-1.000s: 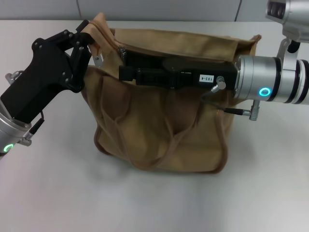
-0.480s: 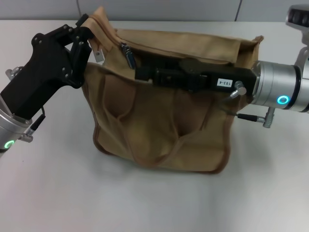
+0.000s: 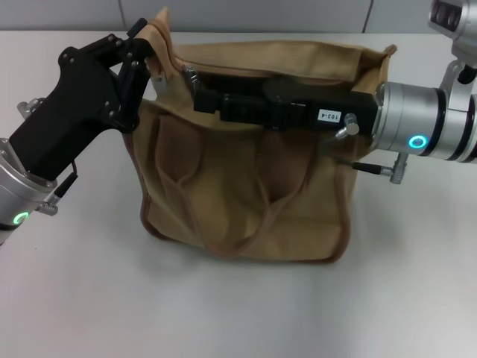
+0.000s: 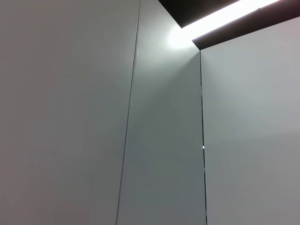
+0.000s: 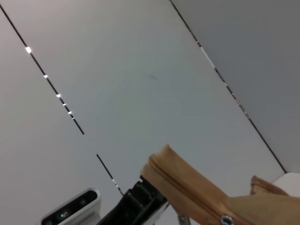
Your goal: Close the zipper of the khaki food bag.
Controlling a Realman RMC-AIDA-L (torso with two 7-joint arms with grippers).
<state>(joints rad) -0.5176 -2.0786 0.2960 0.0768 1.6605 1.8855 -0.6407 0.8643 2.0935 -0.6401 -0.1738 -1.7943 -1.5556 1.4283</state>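
Since the earlier frames, the right claw (image 3: 200, 99) has been sliding back toward the left end of the khaki food bag (image 3: 246, 186), after sitting a little farther along the top half a second ago, and the bag's left corner is standing taller. Seen from the head camera, the boxy tan bag is sitting on the white counter (image 3: 238, 306), with its strap handles drooping down the near side. A left claw (image 3: 145, 52), black and angular, is pinching the raised left corner of the bag and holding that end up. Reaching in from the right, the right arm is lying across the bag's top panel, its claw tip resting right beside the zipper (image 3: 190, 76) where a small silver pull is glinting; whether that claw is pressed together on the pull or spread cannot be told, since the fingers are hidden against the dark body. From the right wrist camera, a tan piped corner of the bag, the black left claw with its silver wrist camera, and a wall are showing; from the left wrist camera, only wall panels. Risk seems to lie in the soft canvas: if the pull is gripped poorly, the claw may slide off, or the bag may drag and buckle if the left hold slips, leaving the zipper open.
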